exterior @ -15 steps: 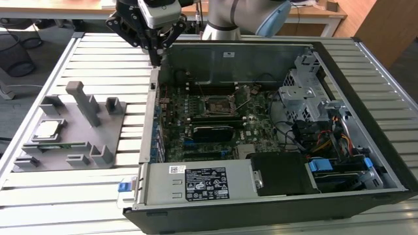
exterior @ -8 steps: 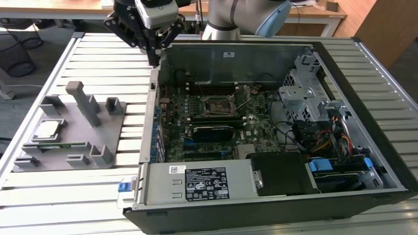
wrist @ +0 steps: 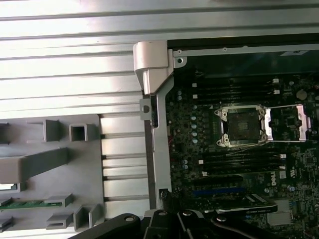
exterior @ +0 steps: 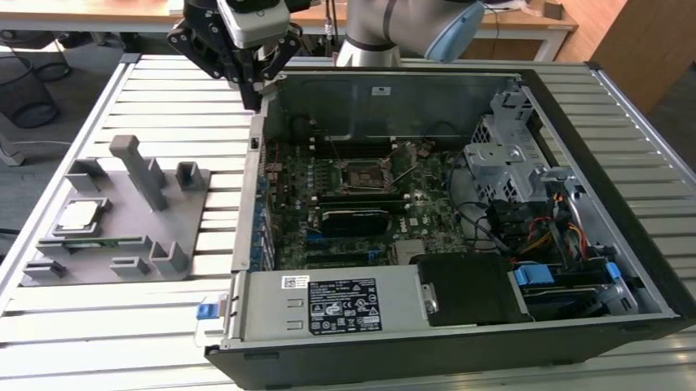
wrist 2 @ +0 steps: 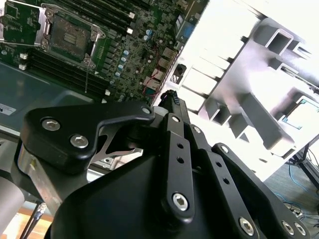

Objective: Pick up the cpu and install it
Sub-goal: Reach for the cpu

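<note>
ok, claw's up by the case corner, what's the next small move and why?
Probably shift the claw toward the exterior view's left, over the grey fixture: the cpu lies there ungrasped, the claw holds nothing, and the socket sits open and empty.

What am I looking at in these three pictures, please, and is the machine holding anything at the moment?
This is a robot arm with a black two-fingered hand. One picture comes from a camera off the arm; the other two from cameras riding near its wrist. On the slatted metal table lies an open computer case with its green circuit board and opened chip socket. Beside it, at the exterior view's left, a grey holder carries the silver cpu chip and a green memory stick. The hand is shut, holds nothing, and hangs near the case's corner.
</note>
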`<state>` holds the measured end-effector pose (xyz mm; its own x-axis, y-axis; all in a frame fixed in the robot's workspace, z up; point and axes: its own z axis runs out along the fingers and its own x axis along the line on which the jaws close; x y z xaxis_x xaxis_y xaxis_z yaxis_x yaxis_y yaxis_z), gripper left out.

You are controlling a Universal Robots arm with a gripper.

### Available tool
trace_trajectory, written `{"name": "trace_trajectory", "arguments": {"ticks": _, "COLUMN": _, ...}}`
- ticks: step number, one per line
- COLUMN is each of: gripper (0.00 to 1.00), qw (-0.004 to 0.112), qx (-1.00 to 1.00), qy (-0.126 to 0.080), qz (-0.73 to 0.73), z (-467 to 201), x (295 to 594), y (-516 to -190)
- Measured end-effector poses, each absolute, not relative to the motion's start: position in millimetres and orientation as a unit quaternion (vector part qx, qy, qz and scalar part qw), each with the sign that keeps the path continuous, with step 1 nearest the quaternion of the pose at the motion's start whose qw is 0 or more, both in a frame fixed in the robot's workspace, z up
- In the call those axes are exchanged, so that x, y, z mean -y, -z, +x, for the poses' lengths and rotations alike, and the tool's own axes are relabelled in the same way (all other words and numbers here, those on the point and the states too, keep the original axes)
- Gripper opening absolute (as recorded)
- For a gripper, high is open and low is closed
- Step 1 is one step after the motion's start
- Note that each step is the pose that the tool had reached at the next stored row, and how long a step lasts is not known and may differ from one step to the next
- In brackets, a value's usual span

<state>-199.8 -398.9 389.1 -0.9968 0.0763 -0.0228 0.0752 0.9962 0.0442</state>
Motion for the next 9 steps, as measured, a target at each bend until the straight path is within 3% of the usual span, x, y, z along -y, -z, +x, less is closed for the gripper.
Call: {"name": "trace_trajectory", "arguments": {"ticks": 9, "gripper": 0.11, "qw": 0.012, "qx": -0.999, "qy": -0.022, "qz": 0.038, "z": -205.0, "x": 398.9, "y": -388.6}}
